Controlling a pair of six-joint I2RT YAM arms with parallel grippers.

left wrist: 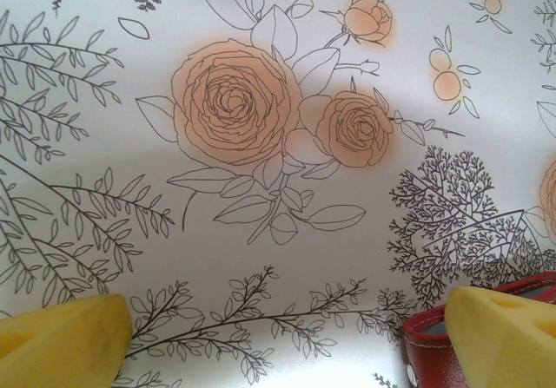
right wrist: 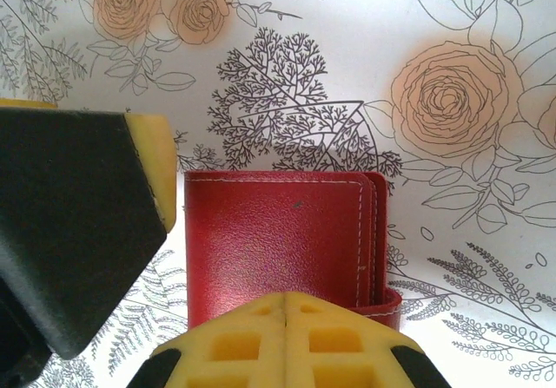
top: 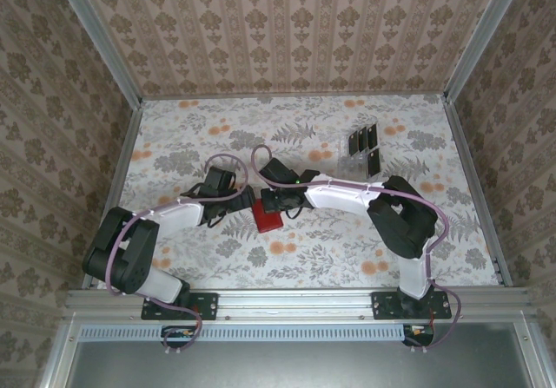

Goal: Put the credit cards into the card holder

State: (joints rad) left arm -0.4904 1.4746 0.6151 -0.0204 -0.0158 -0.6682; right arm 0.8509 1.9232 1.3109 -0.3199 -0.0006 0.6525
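The card holder is a small red wallet lying closed on the floral table, just in front of both grippers. In the right wrist view the card holder shows its stitched cover and its tab on the right. My right gripper is shut, its yellow pads pressed together over the wallet's near edge, with nothing visible between them. My left gripper stands open just left of the wallet, one fingertip over the red corner. Several black credit cards stand at the back right.
The cards sit in a clear plastic slotted rack. Patterned walls enclose the table on three sides. Both arms reach in towards the middle, their grippers close together, and a left finger shows beside the wallet in the right wrist view.
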